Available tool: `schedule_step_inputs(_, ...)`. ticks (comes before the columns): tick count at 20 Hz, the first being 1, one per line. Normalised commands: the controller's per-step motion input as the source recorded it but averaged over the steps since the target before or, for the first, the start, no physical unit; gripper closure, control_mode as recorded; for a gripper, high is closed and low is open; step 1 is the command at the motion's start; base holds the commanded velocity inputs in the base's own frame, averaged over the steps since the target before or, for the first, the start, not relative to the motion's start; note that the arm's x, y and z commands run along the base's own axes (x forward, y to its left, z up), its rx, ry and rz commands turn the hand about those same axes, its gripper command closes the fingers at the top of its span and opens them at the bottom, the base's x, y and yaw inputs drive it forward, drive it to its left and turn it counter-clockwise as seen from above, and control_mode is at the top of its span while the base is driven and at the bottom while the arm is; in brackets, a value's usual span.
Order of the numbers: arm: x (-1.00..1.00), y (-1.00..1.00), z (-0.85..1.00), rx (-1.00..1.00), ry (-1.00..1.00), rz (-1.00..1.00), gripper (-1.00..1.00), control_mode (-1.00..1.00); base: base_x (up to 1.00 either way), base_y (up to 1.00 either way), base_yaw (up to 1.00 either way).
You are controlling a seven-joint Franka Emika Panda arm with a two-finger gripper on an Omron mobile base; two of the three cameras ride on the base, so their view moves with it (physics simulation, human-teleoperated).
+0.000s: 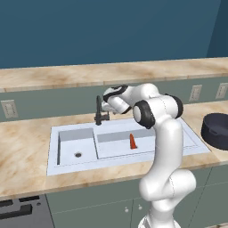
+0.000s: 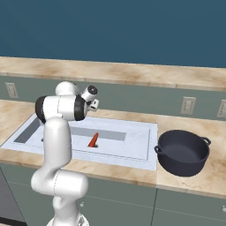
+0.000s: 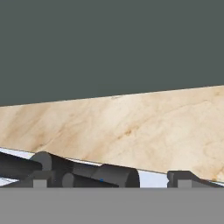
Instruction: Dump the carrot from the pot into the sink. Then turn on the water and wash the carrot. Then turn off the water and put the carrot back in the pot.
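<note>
While the carrot [image 1: 132,141] lies in the sink [image 1: 71,165], the wide-open jaws hover by the faucet [image 1: 99,113].

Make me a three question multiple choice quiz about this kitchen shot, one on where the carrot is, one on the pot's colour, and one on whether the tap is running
1. Where is the carrot?
A. in the pot
B. in the sink's wider basin
C. on the counter

2. What colour is the pot?
A. dark navy-black
B. white
C. orange

3. What is the state of the faucet?
A. running hard
B. dripping into the pot
C. off, no stream

Answers: 1 B, the carrot lies on the floor of the sink's wider basin. 2 A, the pot on the counter beside the sink is dark and stands empty. 3 C, no water falls from the spout.
</note>
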Motion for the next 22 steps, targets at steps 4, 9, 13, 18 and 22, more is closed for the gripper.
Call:
schedule_step_inputs(4,0.19,0.03,-0.1,0.0,0.0,-0.04,-1.0,-1.0,0.0,0.0,0.0)
schedule_step_inputs(9,0.14,0.02,-0.1,0.0,0.0,-0.04,-1.0,-1.0,0.0,0.0,0.0)
schedule_step_inputs(13,0.09,0.03,-0.14,0.0,0.0,-0.04,-1.0,-1.0,0.0,0.0,0.0)
schedule_step_inputs(18,0.05,0.06,-0.2,0.0,0.0,-0.05,1.0,-1.0,0.0,0.0,0.0)
schedule_step_inputs(22,0.08,0.0,-0.2,0.0,0.0,-0.06,1.0,-1.0,0.0,0.0,0.0)
